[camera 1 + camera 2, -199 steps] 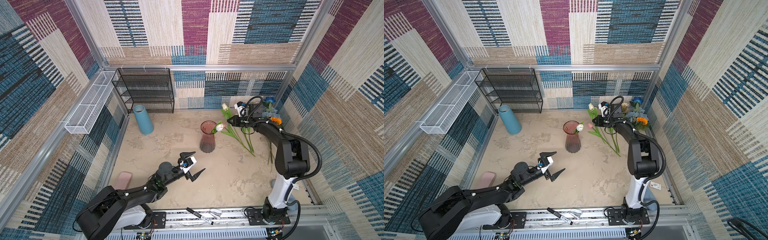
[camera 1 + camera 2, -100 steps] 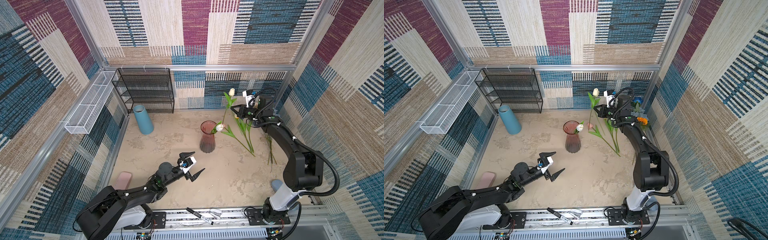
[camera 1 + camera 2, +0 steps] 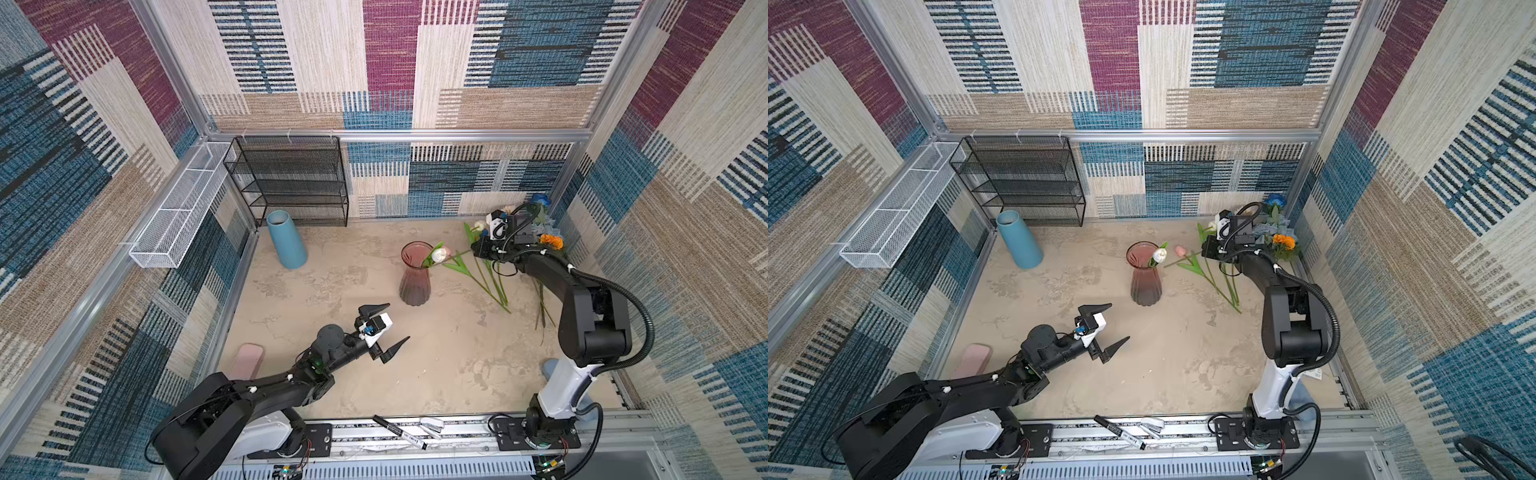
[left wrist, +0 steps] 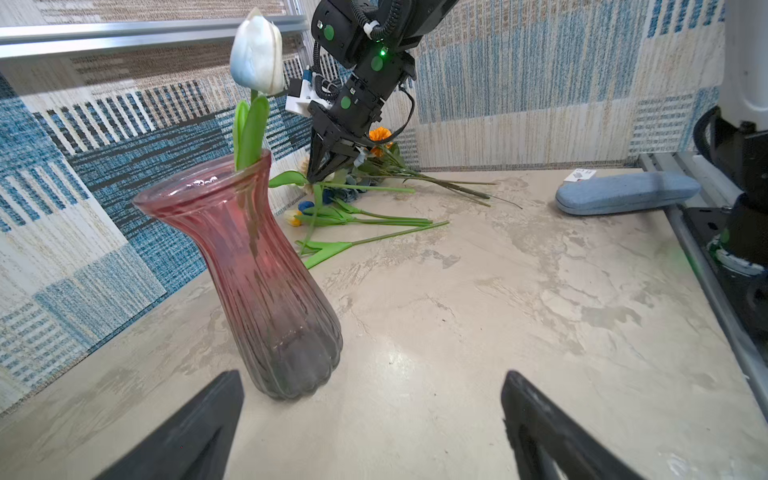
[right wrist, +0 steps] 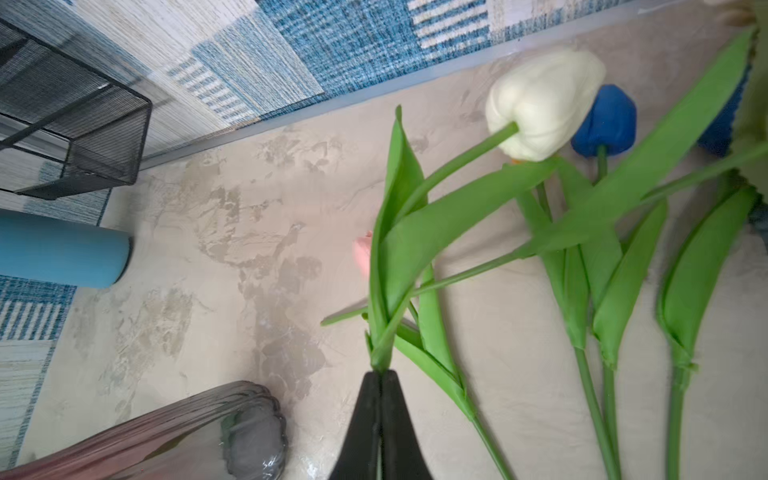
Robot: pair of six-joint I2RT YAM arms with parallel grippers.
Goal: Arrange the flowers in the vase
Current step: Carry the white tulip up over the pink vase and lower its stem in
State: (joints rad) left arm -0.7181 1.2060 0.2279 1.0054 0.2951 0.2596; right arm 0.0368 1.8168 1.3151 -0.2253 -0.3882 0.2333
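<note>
Right claw with white tulip, lower

Black arms on white bases, green status light.

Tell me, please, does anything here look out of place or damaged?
Nothing looks damaged or spilled. The red vase stands upright, one white tulip leaning on its rim. Only a black marker looks out of place: it lies on the front rail.
</note>
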